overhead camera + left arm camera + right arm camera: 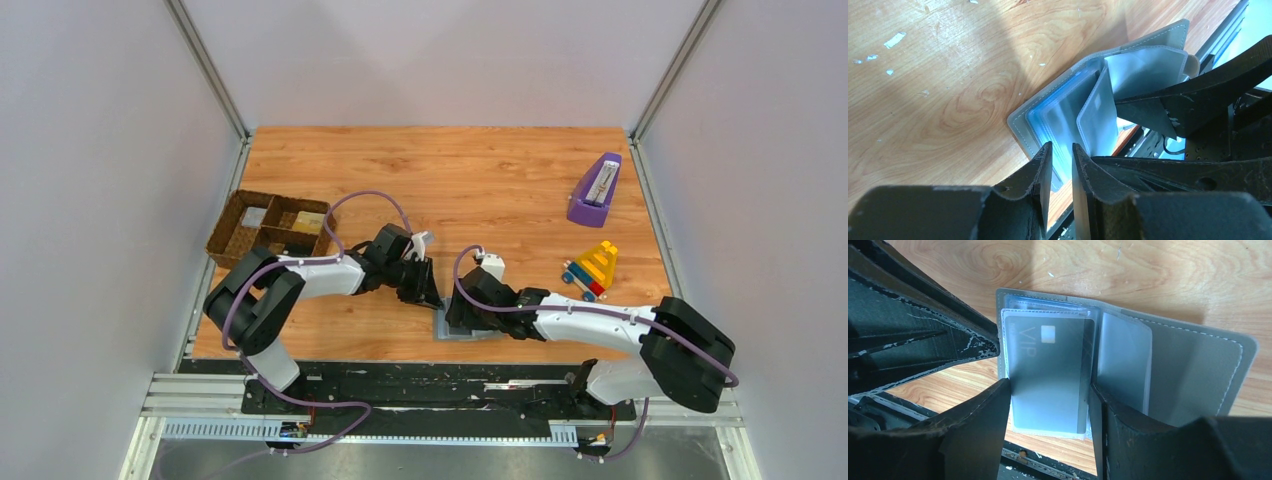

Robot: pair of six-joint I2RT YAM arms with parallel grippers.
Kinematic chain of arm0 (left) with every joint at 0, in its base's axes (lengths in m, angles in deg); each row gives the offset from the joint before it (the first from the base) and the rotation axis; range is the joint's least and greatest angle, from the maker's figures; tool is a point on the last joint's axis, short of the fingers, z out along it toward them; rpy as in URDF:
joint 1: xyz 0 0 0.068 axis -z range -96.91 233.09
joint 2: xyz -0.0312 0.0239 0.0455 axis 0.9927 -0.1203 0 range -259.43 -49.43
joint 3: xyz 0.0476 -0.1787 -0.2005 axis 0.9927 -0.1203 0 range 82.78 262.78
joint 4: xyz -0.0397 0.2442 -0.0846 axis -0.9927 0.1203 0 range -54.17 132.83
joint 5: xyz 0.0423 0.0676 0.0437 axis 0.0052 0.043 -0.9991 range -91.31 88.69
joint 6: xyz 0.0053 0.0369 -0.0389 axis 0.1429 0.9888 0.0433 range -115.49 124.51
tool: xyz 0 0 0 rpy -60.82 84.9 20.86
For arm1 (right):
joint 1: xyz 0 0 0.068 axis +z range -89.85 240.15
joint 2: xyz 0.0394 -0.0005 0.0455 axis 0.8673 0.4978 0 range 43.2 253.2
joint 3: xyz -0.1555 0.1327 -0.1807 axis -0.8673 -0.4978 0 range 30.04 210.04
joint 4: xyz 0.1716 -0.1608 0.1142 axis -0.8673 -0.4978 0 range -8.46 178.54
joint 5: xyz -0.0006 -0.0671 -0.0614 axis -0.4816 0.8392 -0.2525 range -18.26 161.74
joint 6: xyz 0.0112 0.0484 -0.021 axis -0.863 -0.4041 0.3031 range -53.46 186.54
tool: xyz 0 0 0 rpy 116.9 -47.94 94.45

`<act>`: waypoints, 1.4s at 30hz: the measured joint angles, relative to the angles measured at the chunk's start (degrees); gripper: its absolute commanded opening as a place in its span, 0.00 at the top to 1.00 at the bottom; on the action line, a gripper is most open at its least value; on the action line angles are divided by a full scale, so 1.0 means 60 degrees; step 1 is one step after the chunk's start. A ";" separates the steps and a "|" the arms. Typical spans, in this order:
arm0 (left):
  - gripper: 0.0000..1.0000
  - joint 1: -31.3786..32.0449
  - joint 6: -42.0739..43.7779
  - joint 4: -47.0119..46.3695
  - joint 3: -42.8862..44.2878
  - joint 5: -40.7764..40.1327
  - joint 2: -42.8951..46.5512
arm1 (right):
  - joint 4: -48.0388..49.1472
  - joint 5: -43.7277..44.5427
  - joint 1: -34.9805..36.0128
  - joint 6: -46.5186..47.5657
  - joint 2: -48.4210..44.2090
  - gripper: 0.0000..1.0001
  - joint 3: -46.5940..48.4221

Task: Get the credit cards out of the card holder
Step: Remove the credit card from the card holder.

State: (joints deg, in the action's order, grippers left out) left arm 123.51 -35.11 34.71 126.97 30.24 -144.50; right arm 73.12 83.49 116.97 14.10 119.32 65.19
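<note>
The card holder (482, 335) lies open near the table's front edge, pale grey inside with clear sleeves (1068, 120) fanned up. One raised sleeve holds a grey credit card marked VIP (1048, 375). My right gripper (462, 318) is down on the holder (1198, 365), closed on that sleeve. Its gripper (1050, 382) straddles that sleeve, one finger along each side edge. My left gripper (428, 290) is at the holder's left edge (1023, 125). Its gripper (1061, 146) has only a narrow gap between the jaws, tips at the sleeves, nothing clearly between them.
A brown woven divided tray (232, 245) stands at the left with a pale card (255, 216) and a tan card (308, 220) in its compartments. A purple object (595, 190) and a coloured toy (592, 268) sit at the right. The black front rail (420, 385) runs just in front of the holder.
</note>
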 measured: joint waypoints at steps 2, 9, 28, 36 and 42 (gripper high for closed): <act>0.72 0.0000 -0.0007 -0.0007 0.0000 0.0004 -0.0051 | 0.0051 -0.0044 -0.0018 0.0000 -0.0044 0.46 -0.0036; 0.72 0.0000 -0.0062 -0.0168 0.0000 0.0036 -0.0204 | 0.0197 -0.0164 -0.0066 0.0000 -0.0047 0.46 -0.0109; 0.72 0.0047 -0.0321 -0.0372 0.0011 0.0313 -0.0423 | 0.0350 -0.0408 -0.0084 0.0004 -0.0069 0.35 -0.0178; 0.72 0.0146 -0.0404 -0.0426 0.0069 0.0423 -0.0423 | 0.0488 -0.0408 -0.0084 0.0007 -0.0087 0.30 -0.0193; 0.72 0.0248 -0.0423 -0.0423 0.0182 0.0477 -0.0423 | 0.0466 -0.0393 -0.0084 0.0018 -0.0131 0.37 -0.0193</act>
State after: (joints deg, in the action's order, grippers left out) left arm 125.00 -37.64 32.17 128.06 33.10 -147.04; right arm 75.92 81.13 116.46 14.21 118.53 64.04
